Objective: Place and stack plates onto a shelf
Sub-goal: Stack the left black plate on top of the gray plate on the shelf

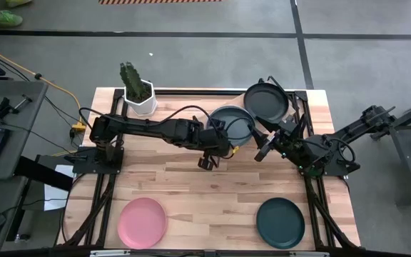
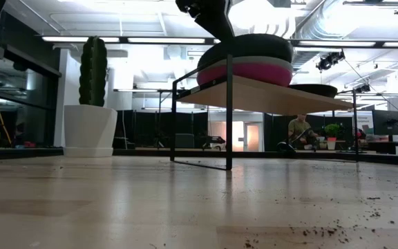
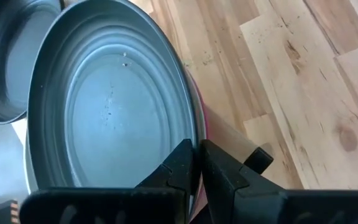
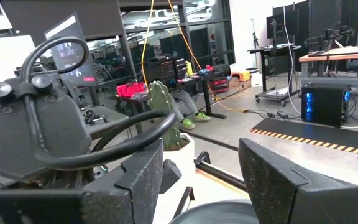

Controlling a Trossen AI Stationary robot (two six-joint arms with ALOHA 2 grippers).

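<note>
Pinching the rim of the top dark plate (image 3: 110,106), left pincer (image 3: 194,163) sits closed on it over the shelf (image 2: 268,95) stack; right pincer (image 4: 201,171) hovers open nearby. Roughly four plates shelved; pink plate (image 1: 142,222) and dark green plate (image 1: 280,222) remain on the worktop (image 1: 212,185).

Left gripper (image 3: 197,163) jaws pinched nearly shut, apparently; right gripper (image 4: 201,180) jaws spread.

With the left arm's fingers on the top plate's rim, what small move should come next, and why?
Probably open the left gripper and back off: its fingers pinch the rim of the dark plate, which already looks seated on the stack on the shelf.
</note>
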